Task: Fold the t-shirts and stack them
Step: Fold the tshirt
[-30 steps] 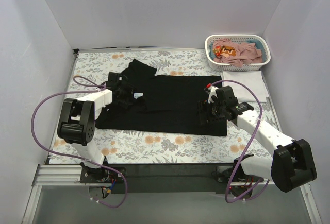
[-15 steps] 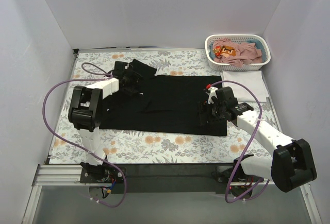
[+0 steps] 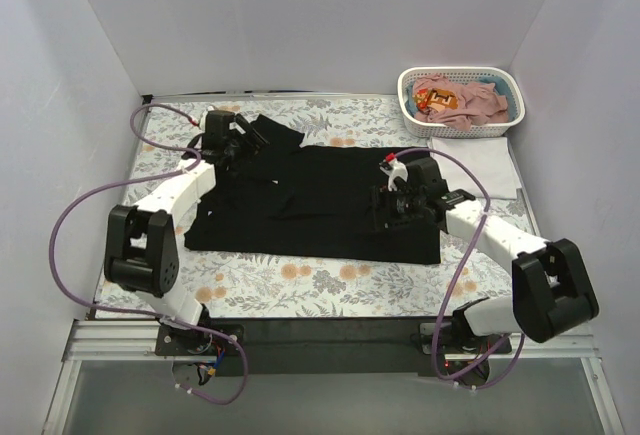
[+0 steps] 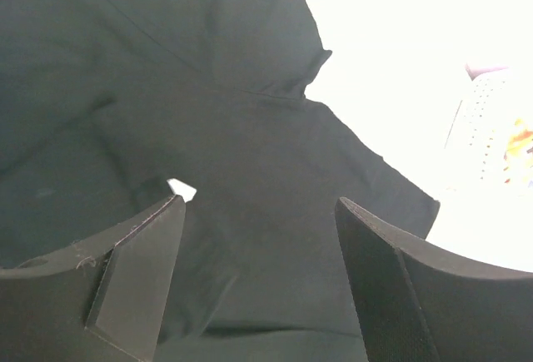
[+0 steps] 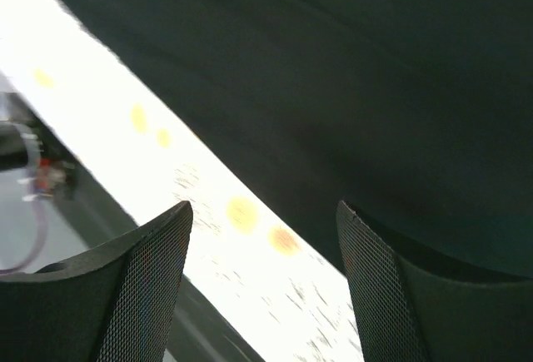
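Observation:
A large black t-shirt [image 3: 330, 205] lies spread on the floral cloth, its left sleeve [image 3: 272, 133] pointing to the far side. My left gripper [image 3: 243, 141] hovers open over that sleeve area. In the left wrist view the left gripper [image 4: 260, 204] has only black fabric [image 4: 250, 129] beneath it, and a small white label [image 4: 181, 189] shows beside one finger. My right gripper [image 3: 386, 207] is open above the shirt's right half. In the right wrist view the right gripper [image 5: 264, 208] frames the shirt's edge [image 5: 350, 129], with nothing between the fingers. A white t-shirt [image 3: 478, 158] lies folded at the right. Pink t-shirts [image 3: 472, 98] fill the basket.
The white slotted basket [image 3: 420, 105] stands at the far right corner. The floral cloth [image 3: 300, 280] covers the table around the shirt. White walls close the left, back and right sides. Purple cables loop from both arms near the front rail [image 3: 320, 340].
My left arm swung away from the shirt's left middle to the far-left sleeve. My right arm shifted left and farther onto the shirt. Nothing was picked up.

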### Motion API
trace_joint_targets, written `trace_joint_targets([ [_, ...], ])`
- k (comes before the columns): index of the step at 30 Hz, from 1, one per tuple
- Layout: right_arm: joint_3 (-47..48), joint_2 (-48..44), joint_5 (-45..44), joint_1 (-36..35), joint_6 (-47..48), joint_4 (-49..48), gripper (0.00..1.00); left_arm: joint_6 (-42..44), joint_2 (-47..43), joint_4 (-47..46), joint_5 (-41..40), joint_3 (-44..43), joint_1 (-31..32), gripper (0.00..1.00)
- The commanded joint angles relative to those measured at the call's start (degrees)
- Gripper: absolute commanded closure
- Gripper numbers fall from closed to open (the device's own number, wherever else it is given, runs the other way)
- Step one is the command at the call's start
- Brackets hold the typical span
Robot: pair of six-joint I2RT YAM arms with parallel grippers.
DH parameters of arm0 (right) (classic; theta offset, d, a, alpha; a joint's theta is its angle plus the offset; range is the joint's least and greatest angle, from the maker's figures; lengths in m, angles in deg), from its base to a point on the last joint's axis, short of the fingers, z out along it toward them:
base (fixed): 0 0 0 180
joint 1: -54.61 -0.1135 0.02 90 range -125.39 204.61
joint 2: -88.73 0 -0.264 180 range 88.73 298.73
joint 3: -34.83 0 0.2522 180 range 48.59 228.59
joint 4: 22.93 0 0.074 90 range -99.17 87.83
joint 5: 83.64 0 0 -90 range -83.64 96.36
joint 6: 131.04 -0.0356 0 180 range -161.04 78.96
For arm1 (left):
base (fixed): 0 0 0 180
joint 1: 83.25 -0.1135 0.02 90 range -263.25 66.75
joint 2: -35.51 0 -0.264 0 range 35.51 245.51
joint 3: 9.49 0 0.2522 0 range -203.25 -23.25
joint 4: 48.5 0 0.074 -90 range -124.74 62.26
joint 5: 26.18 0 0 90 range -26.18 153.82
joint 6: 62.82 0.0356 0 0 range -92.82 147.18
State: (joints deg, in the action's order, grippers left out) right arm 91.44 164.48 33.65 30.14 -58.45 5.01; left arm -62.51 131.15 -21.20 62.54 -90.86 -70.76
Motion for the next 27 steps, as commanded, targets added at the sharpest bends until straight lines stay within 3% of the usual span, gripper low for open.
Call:
trace_joint_targets([
  [1, 6.7, 4.3, 7.2, -2.8, -6.3, -10.9, 0.25, 9.0, -6.4, 3.3, -6.0, 4.9, -0.1, 0.28],
  [7, 12.5, 13.6, 10.2, -9.2, -17.8, -28.6, 0.25, 16.1, -15.4, 6.6, -11.7, 14.5, -0.2, 0.28],
  [18, 35.6, 41.1, 12.2, -19.2, -31.0, -45.4, 0.25, 13.2, -27.3, 8.1, -23.0, 25.7, -0.4, 0.28],
  [27, 35.0, 53.4, 9.9, -18.0, -35.8, -51.3, 0.25, 12.2, -27.0, 7.7, -25.3, 26.7, -0.3, 0.28],
])
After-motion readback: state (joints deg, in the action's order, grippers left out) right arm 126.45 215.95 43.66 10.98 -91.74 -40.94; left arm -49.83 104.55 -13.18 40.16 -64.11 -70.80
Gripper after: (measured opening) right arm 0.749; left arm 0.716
